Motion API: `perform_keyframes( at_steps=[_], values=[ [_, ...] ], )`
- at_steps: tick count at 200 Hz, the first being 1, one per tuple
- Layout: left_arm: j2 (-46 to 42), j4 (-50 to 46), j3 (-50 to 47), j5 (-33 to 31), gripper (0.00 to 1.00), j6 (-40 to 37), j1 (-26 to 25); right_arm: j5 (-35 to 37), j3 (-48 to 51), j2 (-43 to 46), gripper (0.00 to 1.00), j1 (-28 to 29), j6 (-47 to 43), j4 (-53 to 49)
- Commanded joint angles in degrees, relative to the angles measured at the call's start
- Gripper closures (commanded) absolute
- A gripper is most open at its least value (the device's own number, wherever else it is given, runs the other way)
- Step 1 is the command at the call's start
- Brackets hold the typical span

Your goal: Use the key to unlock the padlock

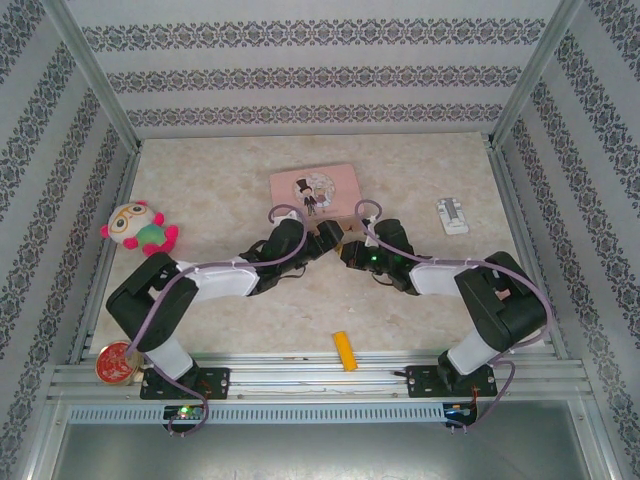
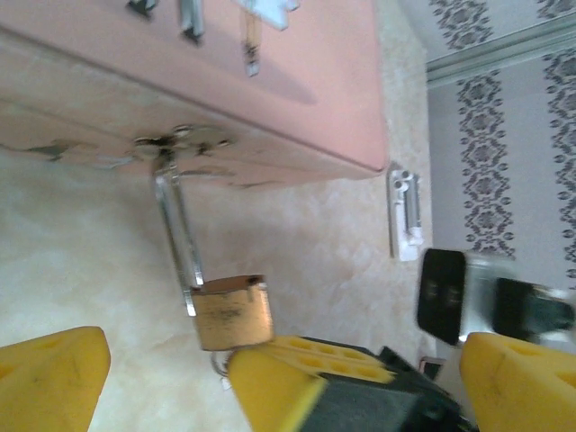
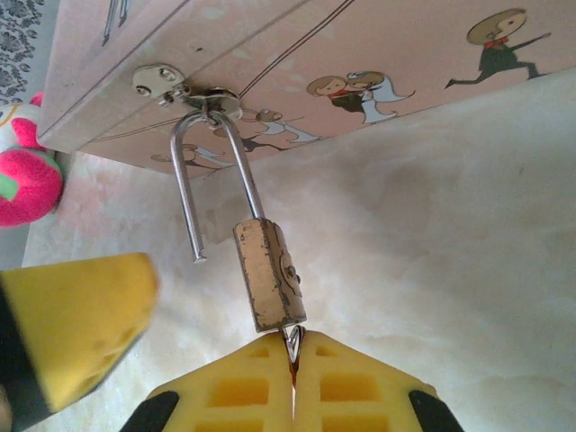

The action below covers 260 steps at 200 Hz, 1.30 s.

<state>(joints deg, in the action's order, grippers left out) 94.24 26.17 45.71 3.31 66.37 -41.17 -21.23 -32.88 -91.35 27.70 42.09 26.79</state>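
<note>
Well, my right gripper (image 3: 291, 371) is clenched on the key (image 3: 290, 342). Only a sliver of its bright blade shows between the yellow pads and the bottom of the padlock (image 3: 270, 274). I hold it from below like this so that the wrist lines up with the keyway and can twist.

My left gripper (image 1: 324, 234) is released, its fingers (image 2: 54, 378) spread wide to either side of the lock body and clear of it. I judge it is placed there to steady the body against the turn.

The padlock sits tilted just off the front wall of the pink tin (image 3: 378, 45), with its shackle (image 3: 183, 180) threaded through the small metal hasp (image 3: 211, 97). One leg of the shackle is out of the body with its tip free in the air, so I judge the lock is open.

The body is a small brass block with dulled, worn edges, and the shackle is a thin, smooth steel loop. The tin is flat-sided and matte pink, printed with cartoon figures. The table (image 3: 450, 252) beneath is pale, marbled and slightly glossy. My own fingers are chunky yellow plastic with square holes.
</note>
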Motion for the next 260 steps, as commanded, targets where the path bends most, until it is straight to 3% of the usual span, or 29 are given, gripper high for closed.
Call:
perform_keyframes(
  at_steps=[1,56,183,260],
  values=[
    [-2.58,-2.31,-1.23,-3.29,0.01,-3.06,0.43,2.54,-1.66,-2.58,0.96,0.95,-0.60,2.26],
    [-4.67,-2.80,-2.25,-4.50,0.01,-4.49,0.47,3.44,-2.67,-5.63,0.94,2.17,-2.04,2.21],
    [-5.90,-1.77,-3.95,-4.94,0.01,-3.97,0.83,5.62,-4.25,-5.04,0.75,3.39,-4.81,-1.52],
    [-6.81,-1.70,-5.11,-4.98,0.01,-3.23,1.75,12.48,-9.48,-1.72,0.61,5.12,-12.28,-14.94]
  ],
)
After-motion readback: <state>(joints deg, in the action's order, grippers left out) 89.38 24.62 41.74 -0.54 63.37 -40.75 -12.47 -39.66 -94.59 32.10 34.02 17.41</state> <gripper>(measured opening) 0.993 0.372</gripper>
